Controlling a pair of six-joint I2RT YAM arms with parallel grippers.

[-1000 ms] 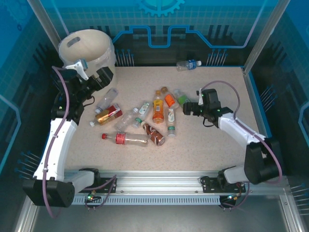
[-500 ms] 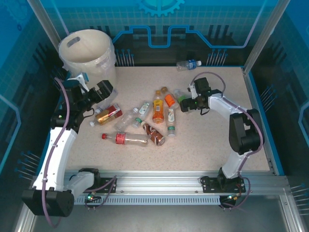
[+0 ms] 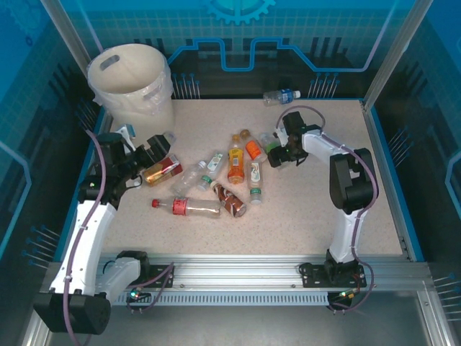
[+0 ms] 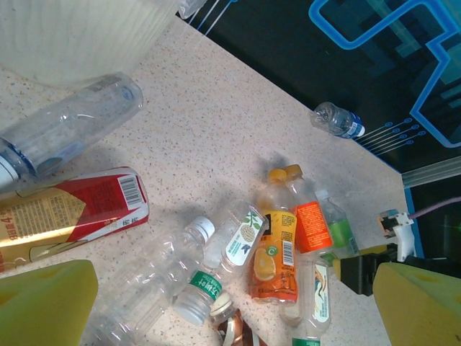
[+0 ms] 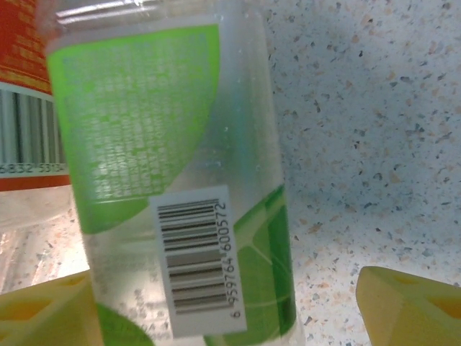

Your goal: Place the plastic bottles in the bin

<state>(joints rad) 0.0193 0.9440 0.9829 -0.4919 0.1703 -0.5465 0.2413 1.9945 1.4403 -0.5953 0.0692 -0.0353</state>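
While both arms reach out over it, the speckled beige worktop (image 3: pixel 310 216) sits in a booth of blue walls (image 3: pixel 324 29) printed with a circuit pattern, with slanting metal posts (image 3: pixel 72 27) at the corners. At the far left corner the bin (image 3: pixel 140 108), a tall cream bucket with a clear liner bag, stands upright, near the heap but apart from it. Just in front of it the left fingers (image 4: pixel 43 303) hang spread wide and released, holding nothing, above a clear bottle (image 4: pixel 72 130) and an amber red-labelled bottle (image 4: pixel 79 209) lying side by side. The plastic bottles (image 3: pixel 235 164) lie on their sides across the middle of the worktop, several touching or overlapping, with a long red-capped bottle (image 3: pixel 186 207) nearest the arm bases. At the heap's right end the right fingers (image 5: pixel 403 303) straddle a green-labelled bottle (image 5: pixel 180 144), one on each side. A gap shows between the lower-right finger and the bottle, so they are not clenched on it. A blue-labelled bottle (image 3: pixel 281 96) lies alone at the far edge. By my count there are one bin, two arms, one stray bottle and ten bottles in the heap, though the overlaps leave that last number unsure.
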